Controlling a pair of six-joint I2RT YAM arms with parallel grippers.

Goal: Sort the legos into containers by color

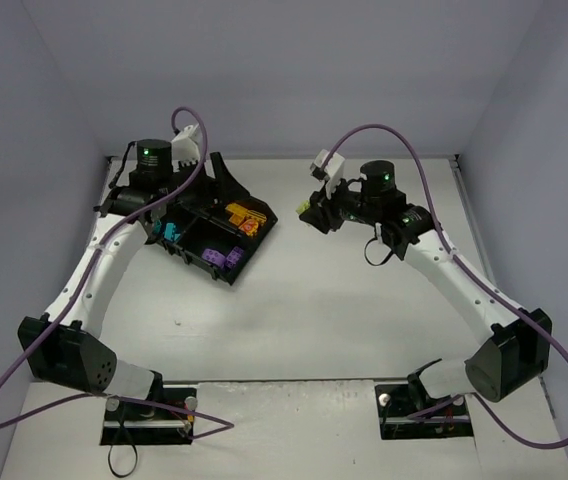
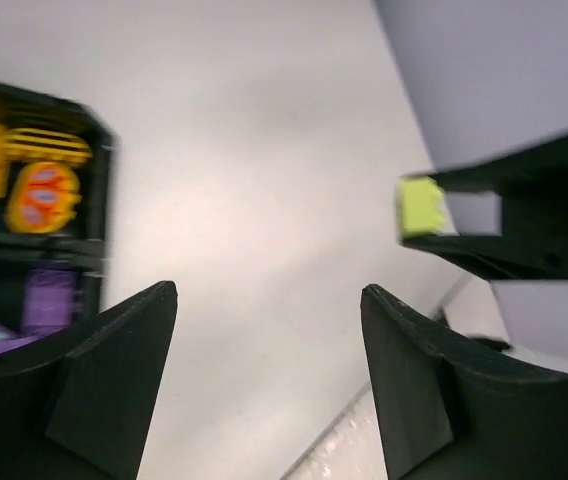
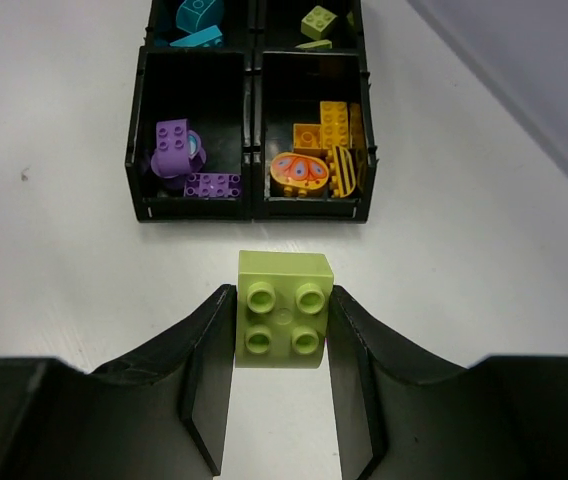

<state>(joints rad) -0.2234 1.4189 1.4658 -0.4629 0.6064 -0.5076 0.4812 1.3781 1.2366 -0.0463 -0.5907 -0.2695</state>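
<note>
1. Nearest, at the near edge of the worktop (image 1: 314, 320), sit the left arm's base (image 1: 149, 415) and the right arm's base (image 1: 429, 410). Each arm reaches away toward the far side.
2. The right gripper (image 3: 282, 300) is closed on a lime green brick (image 3: 284, 310). One finger presses each of its two opposite sides. Its four studs face the wrist camera.
3. Seen from above, this held brick is to the right of the tray (image 3: 254, 212) and apart from it. A strip of bare worktop lies between the brick and the tray's nearest wall.
4. The tray is black, with low walls and a cross divider that makes four compartments. In the right wrist view, the nearer left compartment holds the purple bricks (image 3: 176, 150). The nearer right one holds the orange-yellow bricks (image 3: 329, 130), among them a round orange piece.
5. Beyond the divider, the farther left compartment holds the teal bricks (image 3: 192, 18). The farther right one holds the lime green pieces (image 3: 320, 18), which match the colour of the held brick. Both compartments are cut off by the top edge of that view.
6. Farthest back, the left gripper (image 2: 269, 292) is at the far side of the tray. It is open, and nothing lies between its fingers; only bare worktop shows in the gap. In its wrist view, the tray's orange-yellow and purple compartments lie off to the left of its left finger. The held lime green brick shows across the worktop on the right.
</note>
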